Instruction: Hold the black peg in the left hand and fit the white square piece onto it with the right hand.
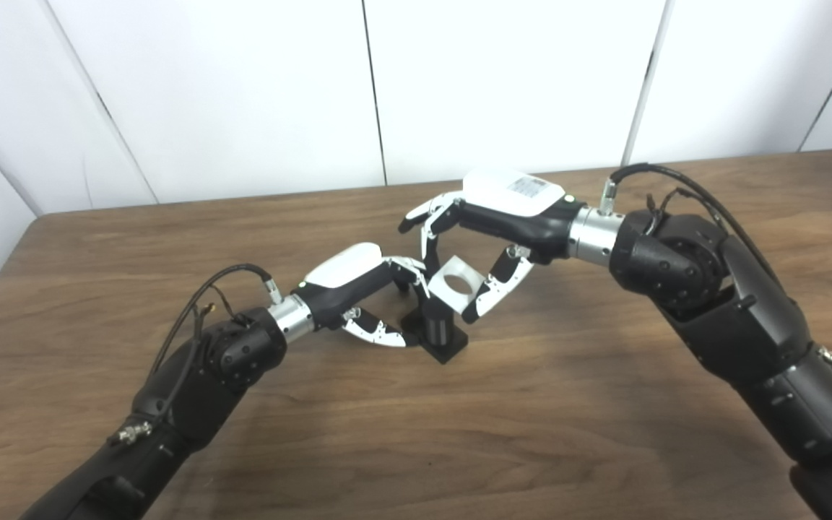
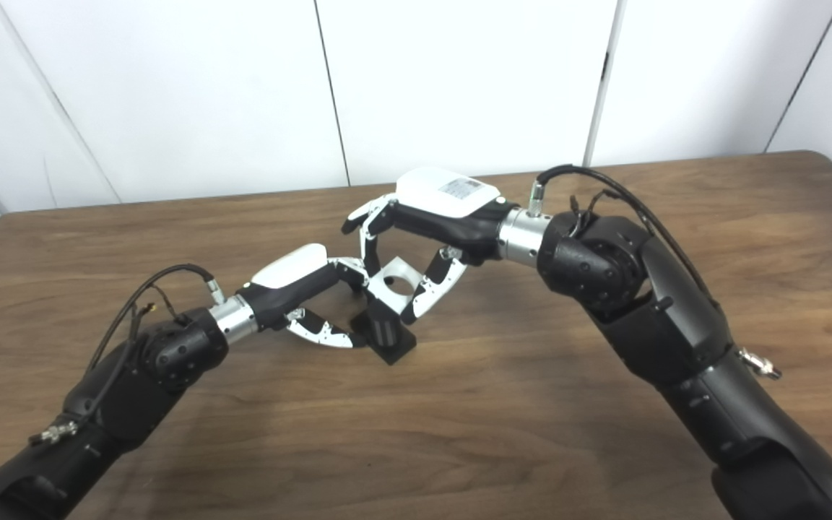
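White square piece: the flat white plastic square with a round hole in its middle (image 1: 455, 284) is up in the air, tilted, just above the black peg, over the middle of the brown wooden table (image 1: 568, 404), nearer the far edge than the near one.
How it will handle: it looks light, hard and smooth, so I think it could slip or twist. The outer edges are the best place to hold it, so the hole stays free.
Black peg: the short black plastic peg on a flat square black base (image 1: 436, 331) looks stiff and a bit ribbed. Its base is at or very near the table top; I cannot tell if it touches. The top of the peg sits right under the white piece, and I cannot tell if it has gone into the hole.
Right hand: the black and white right hand (image 1: 492, 238) is closed on the white piece, with the fingers (image 1: 427, 238) on one edge and the thumb (image 1: 497, 287) on the other.
Left hand: the black and white left hand (image 1: 362, 292) is closed around the peg, fingers behind it and thumb low in front by the base.
Table: dark wood grain, flat, not shiny.
Wall: plain white panels (image 1: 243, 87) with thin dark seams stand behind the far edge.
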Controlling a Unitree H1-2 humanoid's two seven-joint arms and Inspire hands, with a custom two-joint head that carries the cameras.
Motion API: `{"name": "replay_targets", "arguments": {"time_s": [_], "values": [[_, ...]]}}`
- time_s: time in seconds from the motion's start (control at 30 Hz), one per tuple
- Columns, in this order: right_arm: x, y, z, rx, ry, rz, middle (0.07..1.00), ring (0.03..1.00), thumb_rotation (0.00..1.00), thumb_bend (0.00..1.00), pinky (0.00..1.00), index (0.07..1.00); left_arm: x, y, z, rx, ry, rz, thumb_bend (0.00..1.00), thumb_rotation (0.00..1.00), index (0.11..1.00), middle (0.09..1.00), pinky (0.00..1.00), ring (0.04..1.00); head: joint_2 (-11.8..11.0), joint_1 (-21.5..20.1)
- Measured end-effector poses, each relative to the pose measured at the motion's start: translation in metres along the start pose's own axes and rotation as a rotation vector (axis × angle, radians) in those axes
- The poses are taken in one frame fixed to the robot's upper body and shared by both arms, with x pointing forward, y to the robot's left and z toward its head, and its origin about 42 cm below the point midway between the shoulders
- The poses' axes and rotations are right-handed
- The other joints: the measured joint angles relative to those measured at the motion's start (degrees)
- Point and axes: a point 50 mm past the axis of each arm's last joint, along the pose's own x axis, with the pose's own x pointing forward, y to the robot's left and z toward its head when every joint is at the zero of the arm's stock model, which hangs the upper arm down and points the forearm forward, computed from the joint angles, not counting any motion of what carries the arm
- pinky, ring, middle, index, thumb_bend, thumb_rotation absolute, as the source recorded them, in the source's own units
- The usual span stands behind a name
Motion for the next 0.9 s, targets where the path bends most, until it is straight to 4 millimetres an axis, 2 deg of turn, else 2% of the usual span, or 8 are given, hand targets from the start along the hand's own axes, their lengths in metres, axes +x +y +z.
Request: {"name": "replay_targets", "arguments": {"time_s": [0.27, 0.9], "values": [[0.012, 0.015, -0.004, 0.032, 0.004, 0.032, 0.837, 0.848, 0.15, 0.52, 0.76, 0.49, 0.001, 0.0, 0.001, -0.001, -0.001, 0.001, 0.52, 0.08, 0.492, 0.822, 0.69, 0.834, 0.2, 0.3], [0.018, 0.023, -0.014, 0.035, 0.016, 0.058, 0.832, 0.838, 0.15, 0.52, 0.76, 0.49, 0.003, -0.002, 0.003, 0.005, -0.005, 0.011, 0.52, 0.08, 0.492, 0.819, 0.69, 0.834, 0.2, 1.0]]}}
